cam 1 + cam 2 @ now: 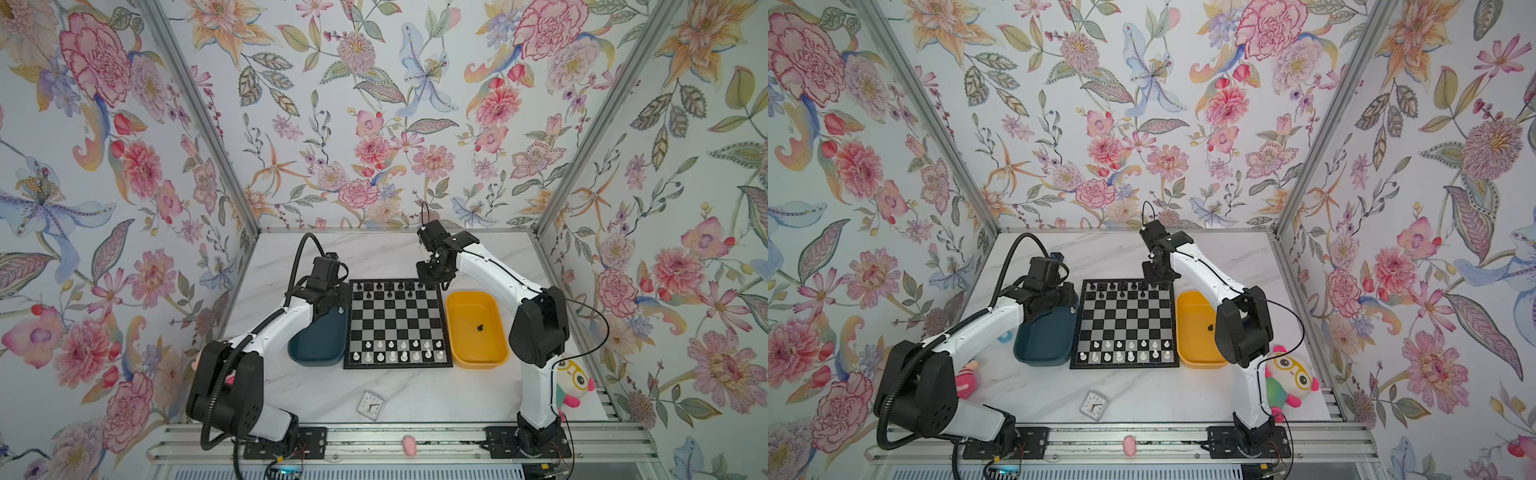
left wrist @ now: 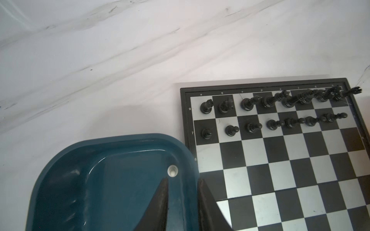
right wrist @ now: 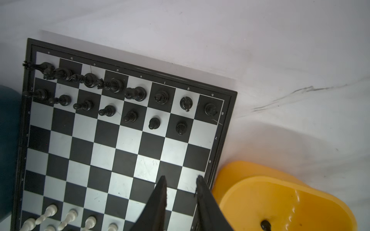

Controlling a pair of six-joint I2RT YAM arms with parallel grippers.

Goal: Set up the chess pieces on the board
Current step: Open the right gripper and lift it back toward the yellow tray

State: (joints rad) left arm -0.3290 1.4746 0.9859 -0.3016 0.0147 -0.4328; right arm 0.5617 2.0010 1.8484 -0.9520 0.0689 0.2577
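nearly done, it seemed: the board (image 1: pixel 398 324), mid-frame, lacked a white piece (image 2: pixel 172 170) in the teal tray (image 2: pixel 120 138) and a black piece (image 3: pixel 265 225) in the yellow tray (image 3: pixel 260 180). left claw (image 2: pixel 182 180) and right claw (image 3: pixel 181 178) were narrowly parted, empty.

The board (image 2: pixel 186 120) bears small white coordinates on its black border. The left wrist view shows the rank numbers 8, 7 and 6 down one side. The right wrist view shows the file letters a to h, printed upside down along the far edge. The figures on the clock (image 1: pixel 370 405) dial are too small to read.
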